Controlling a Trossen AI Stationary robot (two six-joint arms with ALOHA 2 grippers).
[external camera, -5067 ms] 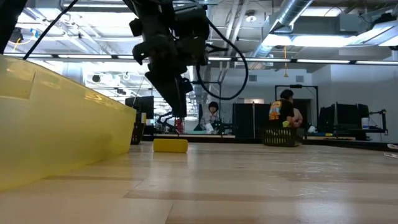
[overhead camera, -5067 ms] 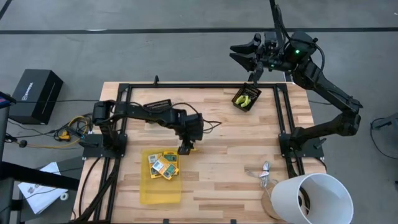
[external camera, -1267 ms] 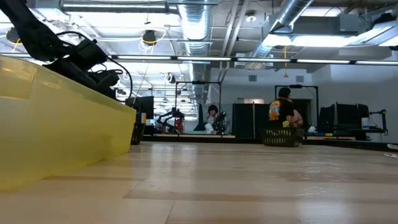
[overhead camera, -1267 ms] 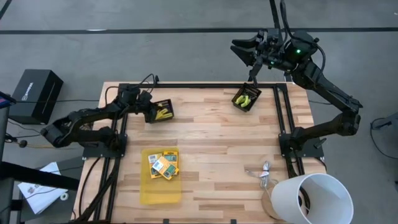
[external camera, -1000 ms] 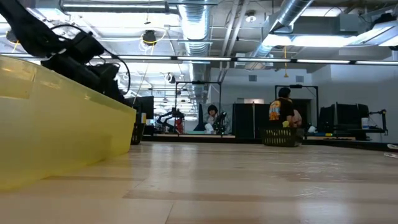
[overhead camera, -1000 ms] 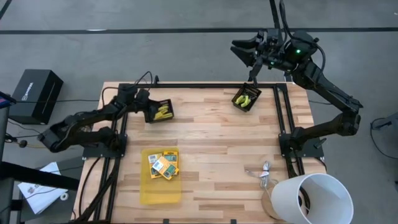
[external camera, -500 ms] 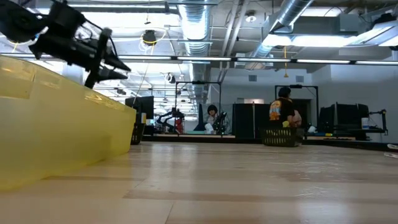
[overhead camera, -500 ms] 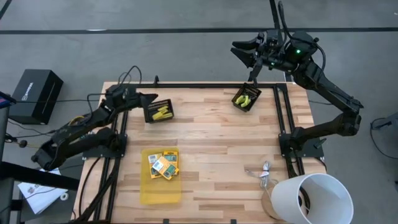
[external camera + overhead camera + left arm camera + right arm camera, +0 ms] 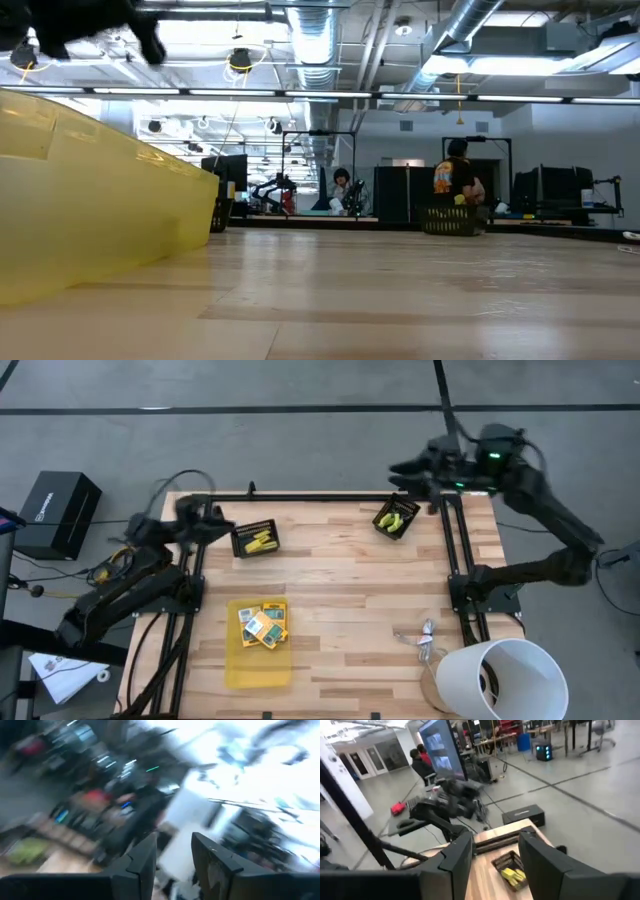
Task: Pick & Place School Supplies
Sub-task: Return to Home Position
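Several printed boxes [image 9: 263, 623] lie in the flat yellow tray [image 9: 250, 665], whose wall fills the left of the low view [image 9: 100, 200]. Short yellow sticks [image 9: 258, 542] lie in a small black bin [image 9: 238, 541] near the far left corner; it also shows in the right wrist view [image 9: 512, 870]. Tools with yellow-green handles [image 9: 395, 518] fill a second black bin near the far right. My left gripper [image 9: 212, 523] is open beside the stick bin, toward the left edge [image 9: 172, 865]. My right gripper [image 9: 400, 467] is open above the far edge [image 9: 495, 855].
Silvery metal clips [image 9: 425, 640] lie near the right side. A white bucket [image 9: 500, 678] stands at the near right corner. A black frame [image 9: 320, 497] runs along the far edge. Bare wood stretches across the middle of the table [image 9: 350, 590].
My left arm has drawn back from the stick bin toward the table's left edge and has risen; in the low view it has climbed to the top left corner. My right arm has begun to swing, its wrist shifting a little toward the right. The bins and tray have stayed put.
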